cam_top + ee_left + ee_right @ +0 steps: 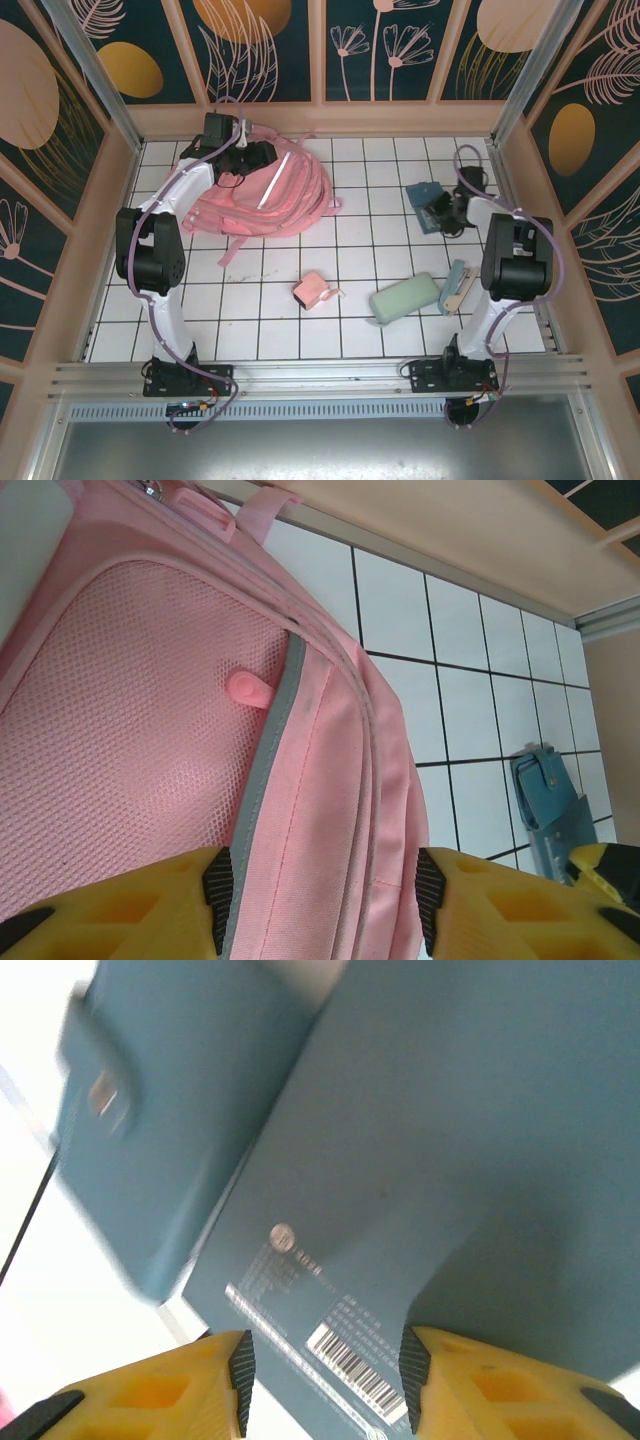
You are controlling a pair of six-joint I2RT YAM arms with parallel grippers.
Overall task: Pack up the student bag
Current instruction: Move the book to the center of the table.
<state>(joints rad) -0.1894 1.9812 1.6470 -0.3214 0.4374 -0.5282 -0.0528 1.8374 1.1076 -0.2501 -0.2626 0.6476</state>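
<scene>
The student bag [275, 195] is a large pink backpack lying at the back left of the tiled table. My left gripper [243, 152] hangs over its far end. In the left wrist view the left gripper [320, 900] is open, its pads on either side of a fold of the bag [320, 780] beside a grey strip and a mesh panel. My right gripper [447, 212] is at the back right over a blue book [425, 195]. Seen from the right wrist, the right gripper [322, 1375] stands open just above the book's barcoded cover [420, 1160].
A small pink pouch [313, 290] and a pale green case [405, 298] lie in the front middle. A slim teal and wood item [457, 287] rests near the right arm. A second blue item [150, 1110] lies beside the book. Wooden walls surround the table.
</scene>
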